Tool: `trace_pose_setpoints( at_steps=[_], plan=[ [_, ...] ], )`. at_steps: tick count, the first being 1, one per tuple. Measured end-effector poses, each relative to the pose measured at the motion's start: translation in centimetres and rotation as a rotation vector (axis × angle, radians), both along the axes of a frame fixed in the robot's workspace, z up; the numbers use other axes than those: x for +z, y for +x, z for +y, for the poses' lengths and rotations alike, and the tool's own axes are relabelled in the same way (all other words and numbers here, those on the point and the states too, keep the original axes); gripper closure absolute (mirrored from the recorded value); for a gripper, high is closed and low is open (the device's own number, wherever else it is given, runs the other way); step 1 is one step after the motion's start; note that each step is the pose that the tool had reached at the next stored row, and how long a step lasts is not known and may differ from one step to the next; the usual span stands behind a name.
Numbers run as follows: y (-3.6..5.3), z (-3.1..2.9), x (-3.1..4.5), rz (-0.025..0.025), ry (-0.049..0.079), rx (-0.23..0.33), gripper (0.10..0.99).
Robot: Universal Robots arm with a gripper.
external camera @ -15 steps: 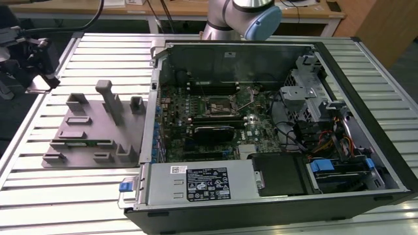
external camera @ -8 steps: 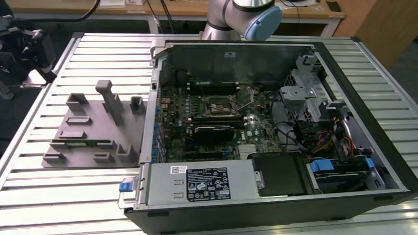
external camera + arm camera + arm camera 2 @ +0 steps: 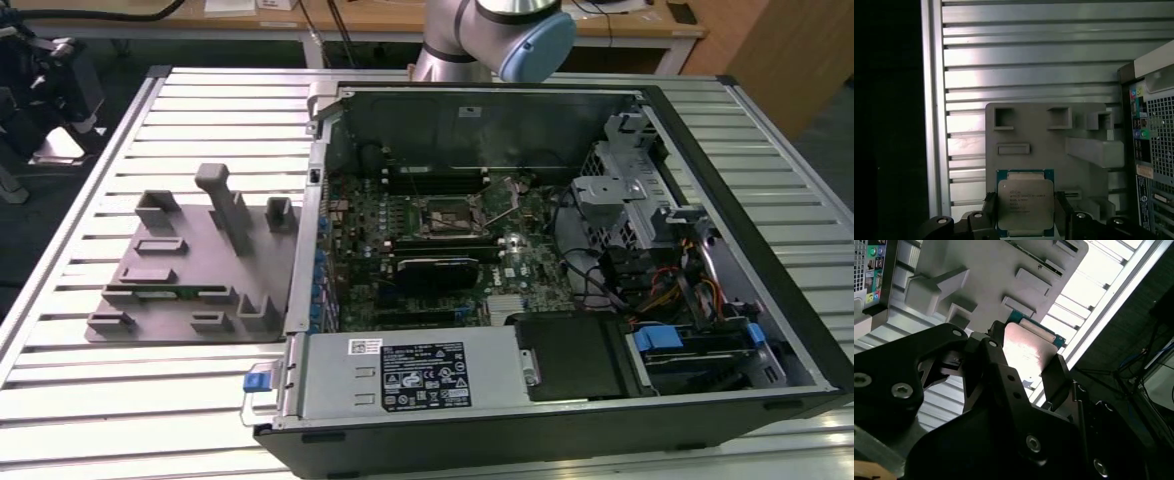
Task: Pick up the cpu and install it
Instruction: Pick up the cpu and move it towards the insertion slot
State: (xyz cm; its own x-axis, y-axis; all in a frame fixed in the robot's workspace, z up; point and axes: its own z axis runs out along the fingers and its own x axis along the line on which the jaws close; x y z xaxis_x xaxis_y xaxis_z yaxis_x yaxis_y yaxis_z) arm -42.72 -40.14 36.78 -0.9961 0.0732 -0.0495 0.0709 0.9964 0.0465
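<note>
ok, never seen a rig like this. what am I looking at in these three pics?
It is one robot arm with a two-fingered gripper. The exterior view comes from a camera off the arm, looking down on a slatted metal table. On the table sits an open computer case with its motherboard exposed. Beside it, toward the exterior view's left, is a grey holder tray.

The two wrist views come from cameras riding on the arm, looking past the gripper. In both wrist views it is shut on the cpu, a flat square chip with a silvery top, held over the tray. So the cpu is picked up but not yet in the case.
</note>
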Motion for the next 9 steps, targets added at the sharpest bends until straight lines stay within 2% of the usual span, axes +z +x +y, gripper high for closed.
trace_pose_setpoints(
  at_steps=[9],
  plan=[
    [0.0, 0.0, 1.97, -0.0035, 0.0, 0.0, 0.545]
  ],
)
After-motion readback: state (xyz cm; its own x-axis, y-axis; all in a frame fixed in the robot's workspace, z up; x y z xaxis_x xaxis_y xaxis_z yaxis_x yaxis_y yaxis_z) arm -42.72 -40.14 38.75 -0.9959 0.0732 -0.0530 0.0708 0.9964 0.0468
